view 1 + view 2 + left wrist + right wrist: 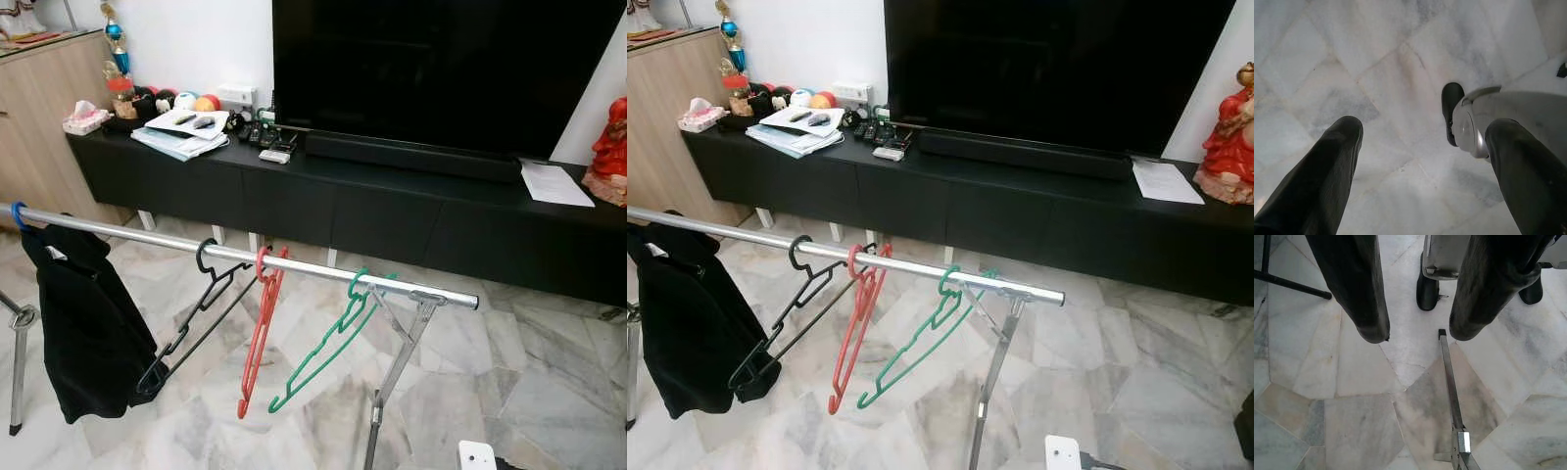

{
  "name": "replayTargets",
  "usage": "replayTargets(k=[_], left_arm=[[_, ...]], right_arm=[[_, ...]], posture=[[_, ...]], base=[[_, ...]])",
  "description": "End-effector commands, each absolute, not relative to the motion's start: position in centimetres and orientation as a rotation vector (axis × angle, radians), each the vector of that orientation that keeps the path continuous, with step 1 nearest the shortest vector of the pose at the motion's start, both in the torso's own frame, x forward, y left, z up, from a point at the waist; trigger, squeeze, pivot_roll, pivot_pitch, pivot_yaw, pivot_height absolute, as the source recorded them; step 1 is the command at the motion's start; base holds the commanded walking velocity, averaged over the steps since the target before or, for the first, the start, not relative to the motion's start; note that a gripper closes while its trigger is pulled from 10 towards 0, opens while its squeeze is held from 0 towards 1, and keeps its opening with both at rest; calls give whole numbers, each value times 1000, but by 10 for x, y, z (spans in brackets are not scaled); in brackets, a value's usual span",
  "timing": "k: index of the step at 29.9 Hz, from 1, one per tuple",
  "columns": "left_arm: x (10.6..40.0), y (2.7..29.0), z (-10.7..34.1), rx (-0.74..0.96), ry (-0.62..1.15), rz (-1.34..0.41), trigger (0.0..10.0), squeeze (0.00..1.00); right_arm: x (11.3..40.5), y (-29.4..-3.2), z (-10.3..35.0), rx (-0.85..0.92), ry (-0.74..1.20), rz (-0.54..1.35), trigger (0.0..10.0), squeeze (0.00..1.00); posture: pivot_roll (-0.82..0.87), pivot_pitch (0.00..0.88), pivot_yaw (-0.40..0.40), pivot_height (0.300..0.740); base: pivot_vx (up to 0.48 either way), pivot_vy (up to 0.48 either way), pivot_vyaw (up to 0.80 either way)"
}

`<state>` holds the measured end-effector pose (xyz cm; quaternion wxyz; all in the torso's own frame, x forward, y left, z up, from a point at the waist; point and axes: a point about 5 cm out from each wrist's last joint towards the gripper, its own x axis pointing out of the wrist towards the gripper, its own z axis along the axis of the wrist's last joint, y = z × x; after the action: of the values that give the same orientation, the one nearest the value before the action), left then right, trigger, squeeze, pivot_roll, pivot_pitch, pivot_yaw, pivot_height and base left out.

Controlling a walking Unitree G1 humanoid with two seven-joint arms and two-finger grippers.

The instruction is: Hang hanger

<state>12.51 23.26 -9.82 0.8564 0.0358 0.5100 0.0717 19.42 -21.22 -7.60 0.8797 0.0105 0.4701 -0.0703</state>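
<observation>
**Three hangers on the rail, both hands empty**

Head views: a silver rail (294,264) crossed the room before a black TV bench (392,196). On it hung a black garment (83,323), then a black hanger (191,328), a red hanger (260,333) and a green hanger (328,343) near the rail's end. The hanging looked done; next would likely be fetching another.

Left wrist view: the left hand (1425,166) hung open over marble floor (1352,58).

Right wrist view: the right hand (1418,333) hung open above the rack's foot (1452,396).
</observation>
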Motion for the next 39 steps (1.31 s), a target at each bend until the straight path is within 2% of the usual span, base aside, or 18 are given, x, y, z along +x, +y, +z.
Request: replayTargets(k=[1,9,17,23,29,35,39], left_arm=[[120,239,-99,97,1098,147,10000,0],[109,258,-96,106,1106,171,10000,0],[107,256,-97,100,1112,170,10000,0],[111,241,-100,86,1110,152,10000,0],[116,232,-101,77,1104,143,10000,0],[117,234,-100,77,1101,146,10000,0],[116,248,-97,80,1094,162,10000,0]], right_arm=[[190,-213,-78,40,996,-158,10000,0],[190,-212,-78,37,1000,-146,10000,0],[190,-213,-78,33,999,-140,10000,0],[190,-213,-78,32,994,-144,10000,0],[191,-213,-78,34,987,-147,10000,0],[191,-212,-78,39,985,-151,10000,0],[191,-212,-78,40,986,-152,10000,0]], posture=[[70,0,-13,740],[72,0,-12,740],[74,0,-16,740],[75,0,-18,740],[75,0,-18,740],[74,0,-16,740],[73,0,-13,740]], base=[[0,0,-744],[0,0,-709],[0,0,-649],[0,0,0],[-256,0,0],[-259,0,0],[-263,0,0]])
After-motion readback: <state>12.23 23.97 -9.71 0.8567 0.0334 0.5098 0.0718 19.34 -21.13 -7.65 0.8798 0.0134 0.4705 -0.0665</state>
